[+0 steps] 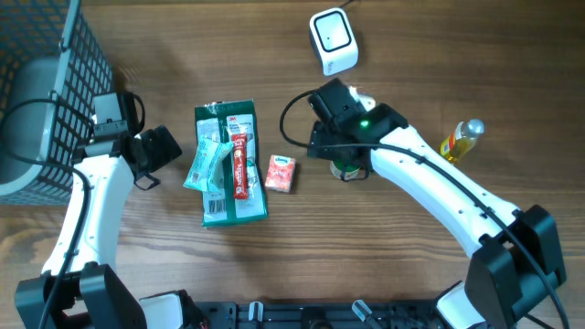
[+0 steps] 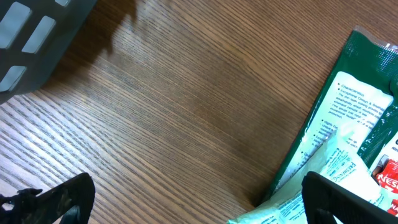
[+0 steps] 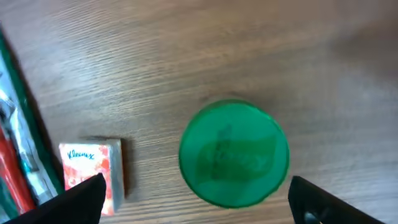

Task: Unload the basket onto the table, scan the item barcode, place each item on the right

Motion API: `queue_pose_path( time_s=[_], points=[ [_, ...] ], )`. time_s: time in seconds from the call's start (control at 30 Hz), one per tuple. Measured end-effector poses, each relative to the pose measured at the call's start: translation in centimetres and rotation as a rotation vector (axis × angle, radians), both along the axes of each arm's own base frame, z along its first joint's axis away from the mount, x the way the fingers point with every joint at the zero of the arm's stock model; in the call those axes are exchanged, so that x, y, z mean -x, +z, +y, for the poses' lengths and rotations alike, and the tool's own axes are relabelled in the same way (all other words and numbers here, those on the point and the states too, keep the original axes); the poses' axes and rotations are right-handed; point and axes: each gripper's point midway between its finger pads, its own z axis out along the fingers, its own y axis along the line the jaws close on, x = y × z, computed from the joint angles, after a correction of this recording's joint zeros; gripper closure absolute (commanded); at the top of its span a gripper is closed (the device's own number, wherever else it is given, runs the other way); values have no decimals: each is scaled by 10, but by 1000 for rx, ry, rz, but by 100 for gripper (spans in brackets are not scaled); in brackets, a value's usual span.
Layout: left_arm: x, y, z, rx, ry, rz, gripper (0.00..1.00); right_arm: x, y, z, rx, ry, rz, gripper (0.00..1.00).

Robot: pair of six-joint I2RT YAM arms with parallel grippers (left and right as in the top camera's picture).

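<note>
A white barcode scanner (image 1: 332,41) sits at the back of the table. A round container with a green lid (image 3: 234,154) stands upright on the wood, mostly hidden under the right wrist in the overhead view (image 1: 347,170). My right gripper (image 3: 199,202) hangs above it, open, with its dark fingertips (image 3: 81,199) wide on either side of the lid and not touching it. My left gripper (image 2: 199,205) is open over bare wood, just left of a dark green pack (image 2: 354,112). Its right fingertip (image 2: 345,202) hovers over a pale green packet (image 2: 323,180).
A small Kleenex pack (image 1: 281,174) lies between the green pack (image 1: 228,164) and the container. A red stick packet (image 1: 240,164) rests on the green pack. A yellow bottle (image 1: 460,140) stands at the right. A dark plastic basket (image 1: 46,100) fills the far left.
</note>
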Motion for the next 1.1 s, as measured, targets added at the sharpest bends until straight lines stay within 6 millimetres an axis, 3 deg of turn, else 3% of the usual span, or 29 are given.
queue_pose_path(
  time_s=[0.17, 0.23, 0.37, 0.5, 0.7, 0.8, 0.93, 1.0, 1.1],
  points=[
    [0, 0, 0, 0, 0, 0, 0, 19, -29, -13, -32, -264, 64, 6],
    [0, 0, 0, 0, 0, 0, 0, 20, -37, -15, -47, -320, 62, 14],
    [0, 0, 0, 0, 0, 0, 0, 14, -38, -13, -68, -358, 33, 28],
    [0, 0, 0, 0, 0, 0, 0, 11, -37, -20, -34, -356, 7, 29],
    [0, 0, 0, 0, 0, 0, 0, 10, -37, -22, 41, -165, 1, 37],
    [0, 0, 0, 0, 0, 0, 0, 10, -37, -21, 87, -2, 5, 53],
    [0, 0, 0, 0, 0, 0, 0, 13, -36, -17, 128, 212, 19, 53],
    [0, 0, 0, 0, 0, 0, 0, 19, -36, -15, 152, 371, 39, 61],
    [0, 0, 0, 0, 0, 0, 0, 27, -35, -14, 166, 511, 64, 58]
  ],
)
